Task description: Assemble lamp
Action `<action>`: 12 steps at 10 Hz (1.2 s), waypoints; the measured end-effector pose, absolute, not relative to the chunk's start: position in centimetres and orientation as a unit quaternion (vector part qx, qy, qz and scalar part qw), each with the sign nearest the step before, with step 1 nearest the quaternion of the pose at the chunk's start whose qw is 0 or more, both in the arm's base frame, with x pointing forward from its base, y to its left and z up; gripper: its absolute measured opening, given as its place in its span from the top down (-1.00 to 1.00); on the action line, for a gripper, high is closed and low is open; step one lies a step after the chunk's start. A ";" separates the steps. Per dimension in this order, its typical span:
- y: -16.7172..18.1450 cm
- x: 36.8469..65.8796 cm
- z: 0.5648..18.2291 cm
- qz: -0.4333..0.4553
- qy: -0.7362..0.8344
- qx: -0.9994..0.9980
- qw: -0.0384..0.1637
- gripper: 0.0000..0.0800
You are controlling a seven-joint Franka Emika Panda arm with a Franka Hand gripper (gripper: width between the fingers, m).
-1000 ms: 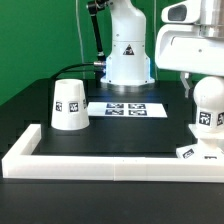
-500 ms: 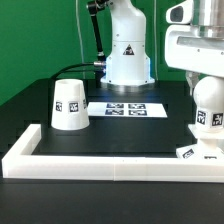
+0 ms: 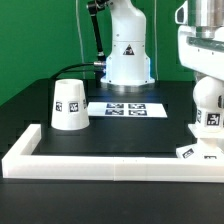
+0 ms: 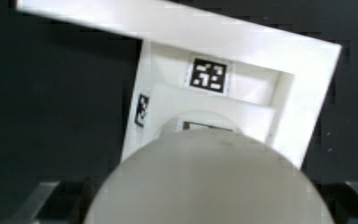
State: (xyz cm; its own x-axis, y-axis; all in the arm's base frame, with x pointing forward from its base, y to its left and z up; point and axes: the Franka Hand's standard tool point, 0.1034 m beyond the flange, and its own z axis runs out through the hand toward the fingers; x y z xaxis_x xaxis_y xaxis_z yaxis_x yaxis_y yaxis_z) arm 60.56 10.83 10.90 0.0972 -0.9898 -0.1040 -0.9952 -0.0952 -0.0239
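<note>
Here, progress: the bulb (image 3: 208, 108) is seen at the exterior view's right, directly above the base (image 3: 196, 152) (whether it is seated yet cannot be told).
Pincer: the pincer (image 3: 206, 88) is seen just over the bulb; it is clamped on the bulb, though in the wrist view the fingers (image 4: 55, 200) are nearly hidden by the bulb.
Left to do: the shade (image 3: 69, 104) is found standing alone on the table (image 3: 120, 135), well apart from the base, so it is judged not yet fitted.
Writing: only black-and-white square tags are seen on the parts; no readable words or brands are shown.
</note>
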 end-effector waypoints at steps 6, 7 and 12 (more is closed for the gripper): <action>11.2 60.7 11.2 0.043 0.771 -0.634 0.048 -0.47; 11.3 60.6 11.1 0.044 0.769 -0.636 0.046 -0.47; 13.3 59.7 11.7 0.048 0.696 -0.715 0.045 -0.75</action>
